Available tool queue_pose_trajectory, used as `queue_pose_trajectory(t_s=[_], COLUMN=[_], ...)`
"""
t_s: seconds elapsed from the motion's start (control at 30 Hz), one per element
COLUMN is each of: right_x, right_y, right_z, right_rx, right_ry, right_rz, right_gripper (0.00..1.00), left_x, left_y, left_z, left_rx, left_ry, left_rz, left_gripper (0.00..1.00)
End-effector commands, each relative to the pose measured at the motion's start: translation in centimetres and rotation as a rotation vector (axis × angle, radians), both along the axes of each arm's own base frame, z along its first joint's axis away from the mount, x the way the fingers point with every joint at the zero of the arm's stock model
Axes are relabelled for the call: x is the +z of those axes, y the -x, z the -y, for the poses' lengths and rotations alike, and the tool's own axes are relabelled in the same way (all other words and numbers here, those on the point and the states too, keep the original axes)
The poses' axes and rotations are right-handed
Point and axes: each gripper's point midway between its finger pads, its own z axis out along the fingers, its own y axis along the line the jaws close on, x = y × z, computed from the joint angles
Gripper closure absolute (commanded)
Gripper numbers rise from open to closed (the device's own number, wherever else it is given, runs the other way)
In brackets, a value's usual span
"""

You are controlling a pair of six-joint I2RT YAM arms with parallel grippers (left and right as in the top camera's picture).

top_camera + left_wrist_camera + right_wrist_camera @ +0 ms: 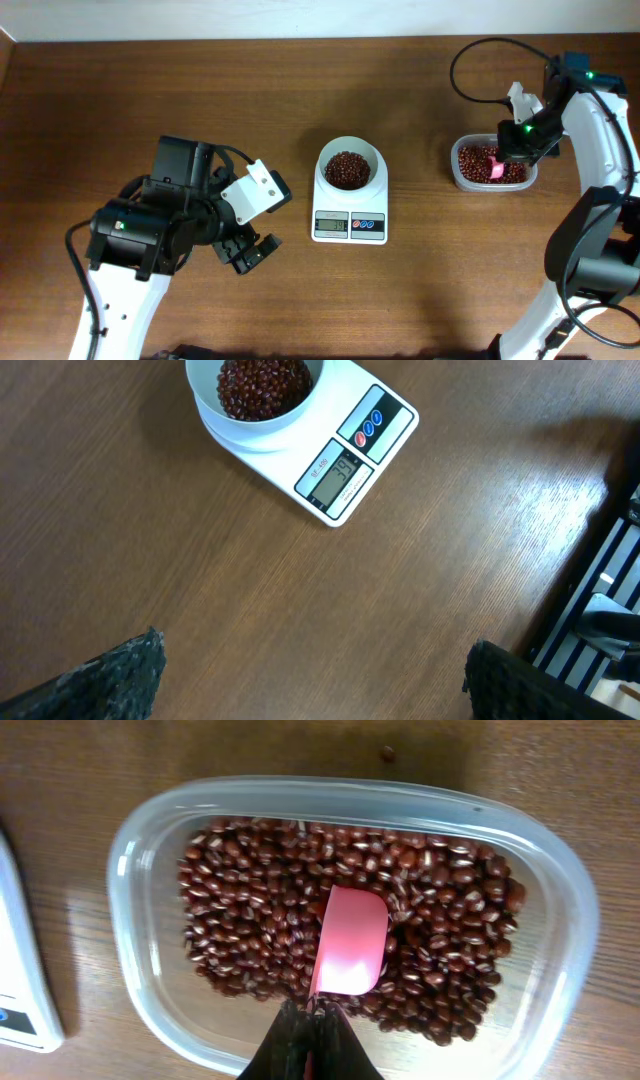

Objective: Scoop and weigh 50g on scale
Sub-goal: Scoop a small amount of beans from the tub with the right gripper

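Scooping beans (250, 920), your right end effector (312, 1010) clamps the spoon (350, 955) (left end effector (248, 254) hangs open); next, lift level toward the scale (349, 226).

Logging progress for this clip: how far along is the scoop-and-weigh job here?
Done: the bowl on the scale holds a heap of beans. In hand: the right gripper, shut on the pink spoon, has it down among beans in the clear tub. The left gripper hangs open, idle. Left: carry, tip, check the display.
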Motion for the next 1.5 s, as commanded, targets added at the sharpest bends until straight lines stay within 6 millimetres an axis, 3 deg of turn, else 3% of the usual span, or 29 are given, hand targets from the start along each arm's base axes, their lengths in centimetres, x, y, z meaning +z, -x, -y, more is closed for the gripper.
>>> queue_pose_trajectory(t_s=[0.0, 0.13, 0.27, 0.47, 0.6, 0.83, 1.0, 1.27, 1.43, 1.47], right_x=[0.7, 0.3, -1.8, -1.4, -1.2, 1.1, 1.4, 1.4, 3.8, 3.3], right_y=[-0.1, 0.1, 1.3, 1.6, 1.5, 0.8, 1.0, 1.4, 0.9, 1.1], right_z=[-1.3, -1.3, -2.8, -4.1, -3.1, -2.0, -1.1, 2.8, 2.0, 2.6], right_rx=[0.008, -0.002, -0.011, -0.028, -0.094, -0.194, -0.226, -0.31, -0.245, -0.253], right_ry=[-0.096, -0.118, -0.227, -0.313, -0.344, -0.561, -0.59, -0.581, -0.733, -0.694], right_rz=[0.028, 0.024, -0.003, -0.009, -0.006, 0.07, 0.078, 0.123, 0.23, 0.215], right_gripper=[0.96, 0.96, 0.96, 0.96, 0.96, 0.96, 0.96, 0.96, 0.96, 0.96], left_x=[0.0, 0.0, 0.0, 0.0, 0.0, 0.0, 0.0, 0.0, 0.0, 0.0], left_y=[0.1, 0.0, 0.1, 0.0, 0.0, 0.0, 0.0, 0.0, 0.0, 0.0], left_z=[0.1, 0.1, 0.1, 0.1, 0.1, 0.1, 0.1, 0.1, 0.1, 0.1], left_rx=[-0.017, -0.017, -0.017, -0.017, -0.017, -0.017, -0.017, -0.017, -0.017, -0.017], left_ry=[0.007, 0.007, 0.007, 0.007, 0.007, 0.007, 0.007, 0.007, 0.007, 0.007], left_rz=[0.003, 0.003, 0.003, 0.003, 0.003, 0.003, 0.003, 0.003, 0.003, 0.003], left_gripper=[0.01, 0.01, 0.01, 0.01, 0.01, 0.01, 0.01, 0.01, 0.01, 0.01])
